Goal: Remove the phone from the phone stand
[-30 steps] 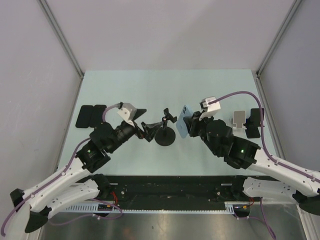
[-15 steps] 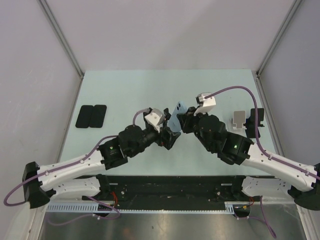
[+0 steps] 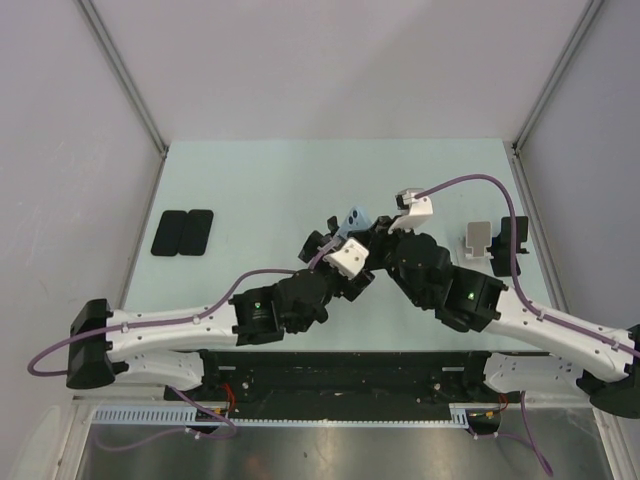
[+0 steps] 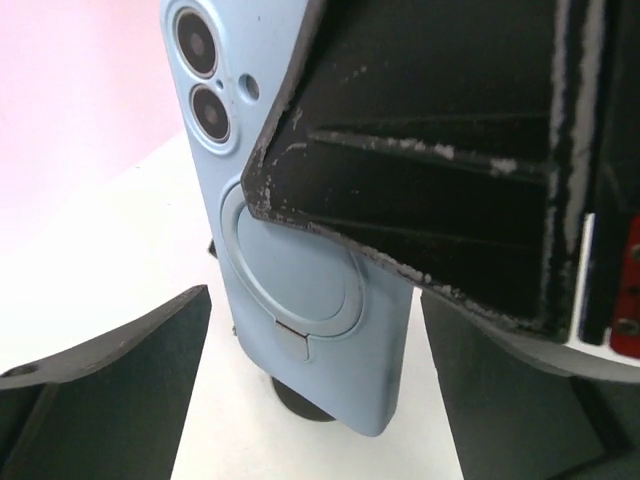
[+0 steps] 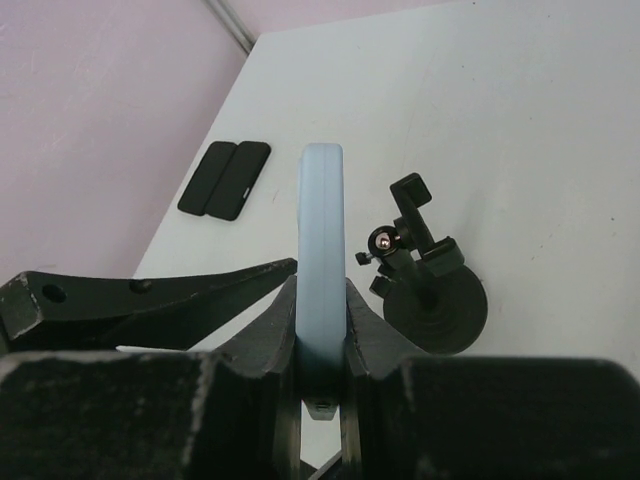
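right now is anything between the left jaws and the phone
No clear obstacle: the phone faces the open left gripper directly. Only the right gripper, shut on the phone, covers one side of it.

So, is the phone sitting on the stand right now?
No, the right gripper clamps the phone edge-on, and the phone stand sits apart beside it with nothing mounted.

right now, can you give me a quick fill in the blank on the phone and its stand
The phone is clamped in the ___ gripper. Its back shows ___ camera lenses. The stand on the table is coloured ___.
Missing words: right; two; black.
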Controlling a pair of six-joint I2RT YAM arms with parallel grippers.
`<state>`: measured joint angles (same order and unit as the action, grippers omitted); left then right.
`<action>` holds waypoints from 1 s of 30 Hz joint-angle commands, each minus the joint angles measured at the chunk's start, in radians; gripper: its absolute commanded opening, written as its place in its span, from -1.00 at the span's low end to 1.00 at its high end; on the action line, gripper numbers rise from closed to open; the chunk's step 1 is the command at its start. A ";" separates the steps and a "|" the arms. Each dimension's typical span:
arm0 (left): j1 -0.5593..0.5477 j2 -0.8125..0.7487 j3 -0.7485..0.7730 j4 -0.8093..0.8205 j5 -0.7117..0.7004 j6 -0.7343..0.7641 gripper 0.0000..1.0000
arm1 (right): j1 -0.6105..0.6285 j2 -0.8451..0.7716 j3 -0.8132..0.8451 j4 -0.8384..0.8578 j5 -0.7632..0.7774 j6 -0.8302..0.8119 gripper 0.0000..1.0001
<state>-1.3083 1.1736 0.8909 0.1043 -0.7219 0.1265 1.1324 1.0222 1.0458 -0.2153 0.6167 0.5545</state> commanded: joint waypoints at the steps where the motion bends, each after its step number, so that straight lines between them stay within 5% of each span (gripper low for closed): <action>1: -0.012 0.023 0.023 0.080 -0.157 0.148 0.76 | 0.012 -0.056 0.060 0.073 0.025 0.067 -1.00; 5: -0.017 0.023 -0.003 0.115 -0.183 0.182 0.51 | 0.013 -0.057 0.060 0.068 0.026 0.085 -1.00; 10: -0.019 -0.003 -0.007 0.123 -0.177 0.186 -0.36 | 0.017 -0.056 0.059 0.073 0.026 0.102 -0.99; 15: -0.019 -0.041 -0.010 0.120 -0.168 0.188 -0.99 | 0.015 -0.057 0.059 0.088 0.022 0.096 -0.55; 21: -0.019 -0.118 -0.021 0.115 -0.137 0.170 -0.99 | 0.015 -0.086 0.059 0.108 0.023 0.050 0.28; 24: 0.006 -0.153 -0.018 0.088 -0.093 0.132 -1.00 | 0.017 -0.103 0.059 0.113 0.026 0.016 0.54; 30: 0.148 -0.224 -0.004 -0.049 0.142 -0.022 -0.99 | 0.017 -0.158 0.051 0.096 0.021 -0.059 0.68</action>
<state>-1.2514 1.0180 0.8581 0.0788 -0.7452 0.2287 1.1442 0.8989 1.0626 -0.1429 0.6292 0.5697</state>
